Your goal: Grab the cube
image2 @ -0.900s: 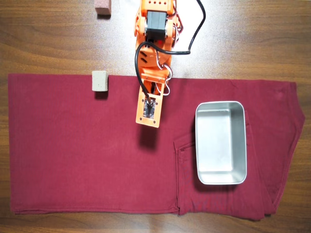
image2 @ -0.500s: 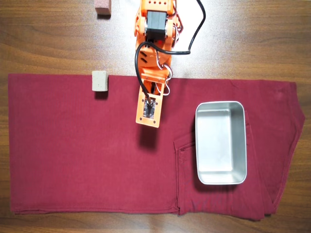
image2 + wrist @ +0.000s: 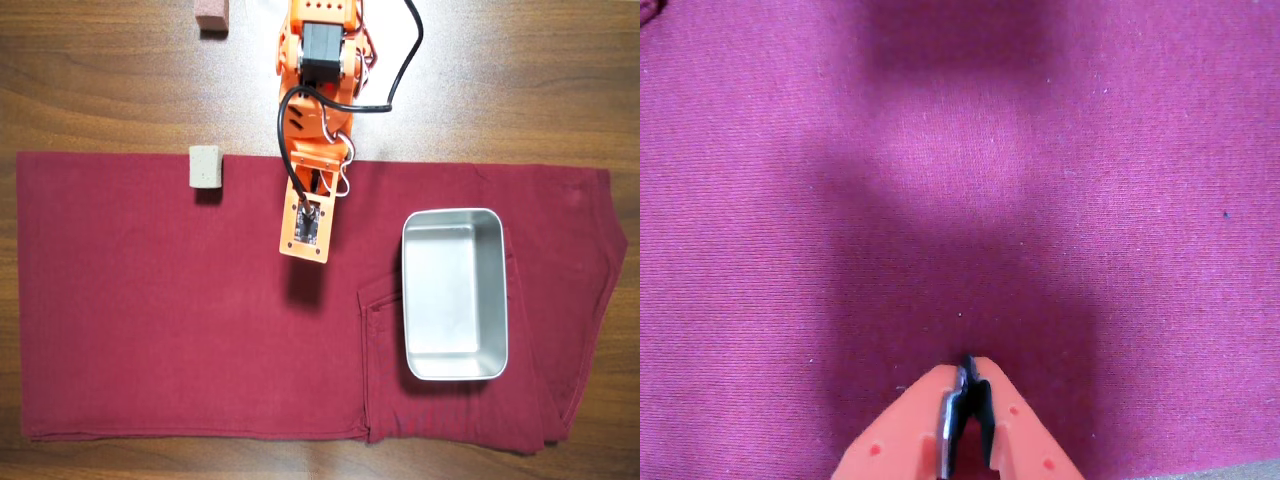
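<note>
Wrist view: claw [image 3: 968, 365] pressed together, empty, above bare crimson cloth [image 3: 1120, 150]; cube not shown. Overhead view: cube [image 3: 205, 166] on cloth edge at ten o'clock from claw [image 3: 303, 252], well apart; steel tray [image 3: 455, 375] at four o'clock. Best approach: swing toward ten o'clock, spread wide, descend squarely. Wooden bench [image 3: 100, 70]; reddish block [image 3: 212, 15] at twelve o'clock edge.

Cloth [image 3: 180, 330] dark crimson, finely ribbed in wrist view. On it: pale beige-grey cube [image 3: 205, 166], silver metal tray [image 3: 455, 370]. Orange arm [image 3: 318, 90], black cable. Beyond cloth: brown wood-grain table [image 3: 100, 80], reddish-brown block [image 3: 211, 14].
</note>
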You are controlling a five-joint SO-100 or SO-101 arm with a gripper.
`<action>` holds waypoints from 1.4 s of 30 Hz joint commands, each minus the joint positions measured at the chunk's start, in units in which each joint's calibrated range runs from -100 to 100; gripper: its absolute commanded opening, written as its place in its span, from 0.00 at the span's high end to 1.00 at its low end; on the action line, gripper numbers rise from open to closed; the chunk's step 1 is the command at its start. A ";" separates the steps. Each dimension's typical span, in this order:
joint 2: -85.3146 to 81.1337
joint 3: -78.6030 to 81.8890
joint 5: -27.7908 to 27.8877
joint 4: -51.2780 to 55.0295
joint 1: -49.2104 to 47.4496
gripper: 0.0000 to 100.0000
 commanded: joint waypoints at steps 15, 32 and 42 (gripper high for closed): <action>54.36 -57.35 3.17 -2.93 11.47 0.77; 69.98 -62.26 19.93 1.13 62.63 0.64; 73.97 -58.26 23.69 -8.74 68.19 0.64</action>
